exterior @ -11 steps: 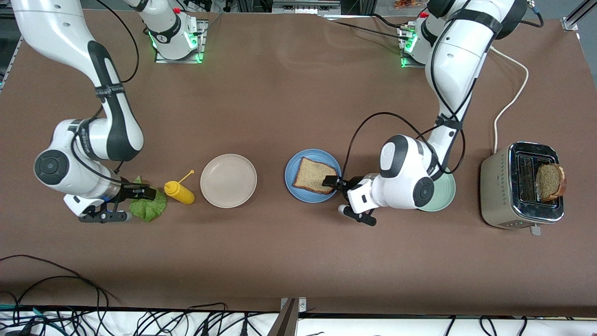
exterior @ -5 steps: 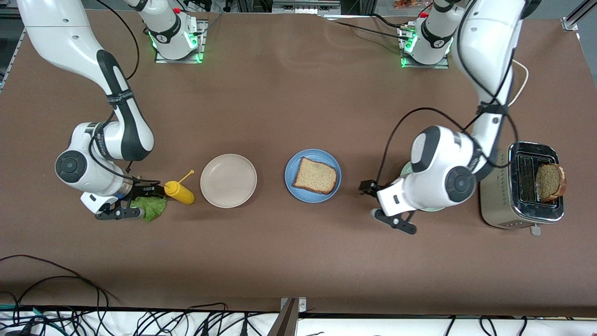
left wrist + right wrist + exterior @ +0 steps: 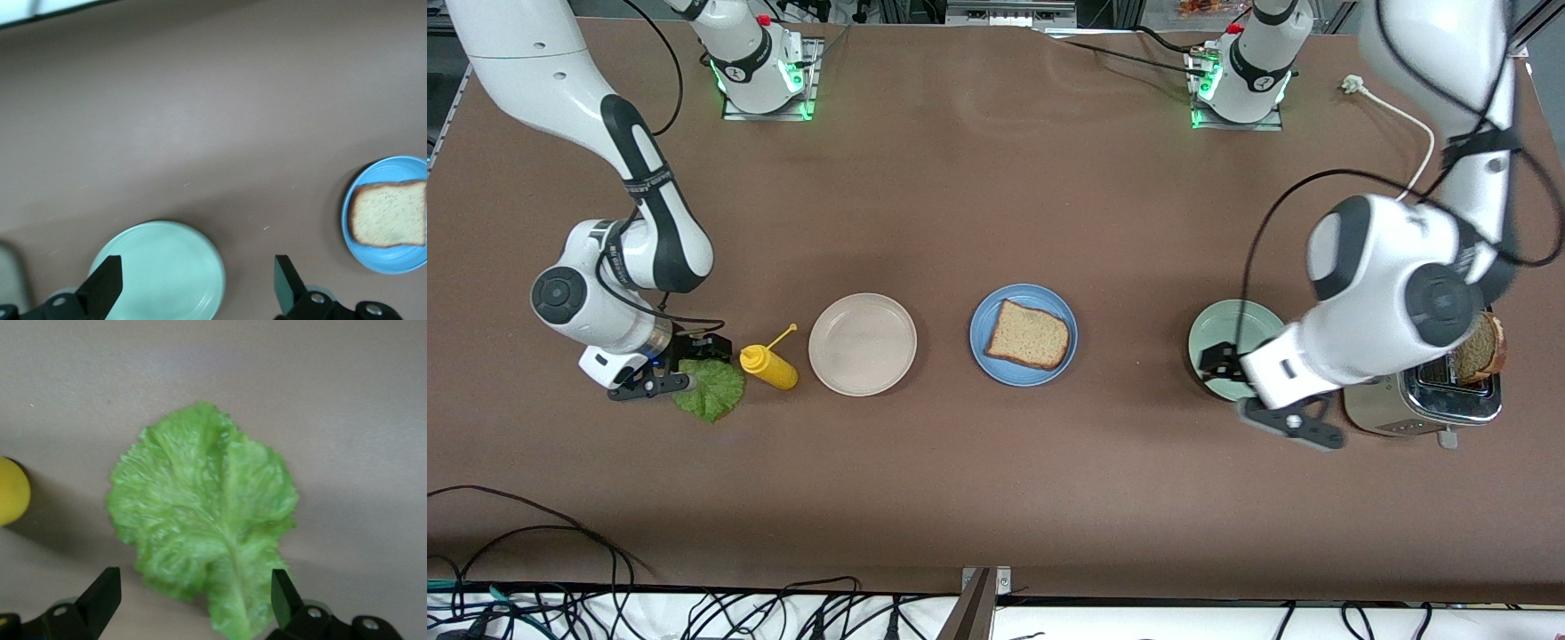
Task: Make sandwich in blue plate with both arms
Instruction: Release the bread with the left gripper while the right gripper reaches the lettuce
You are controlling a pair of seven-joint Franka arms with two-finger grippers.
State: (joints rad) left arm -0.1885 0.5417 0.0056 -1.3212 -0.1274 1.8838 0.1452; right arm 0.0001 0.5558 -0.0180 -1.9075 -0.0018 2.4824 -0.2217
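Bread slice (image 3: 1028,335) on plate (image 3: 986,359); bottle (image 3: 769,366) apparently beside lettuce (image 3: 713,393).

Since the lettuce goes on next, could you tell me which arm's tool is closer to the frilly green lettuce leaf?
Right. The right tool hangs open directly over the frilly green lettuce leaf; the left tool is open over the pale green round plate near the toaster.

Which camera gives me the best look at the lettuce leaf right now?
The right wrist view: the lettuce leaf fills it, whole and unobstructed. In the front view it is small, partly covered by the right gripper. The left wrist view misses it.
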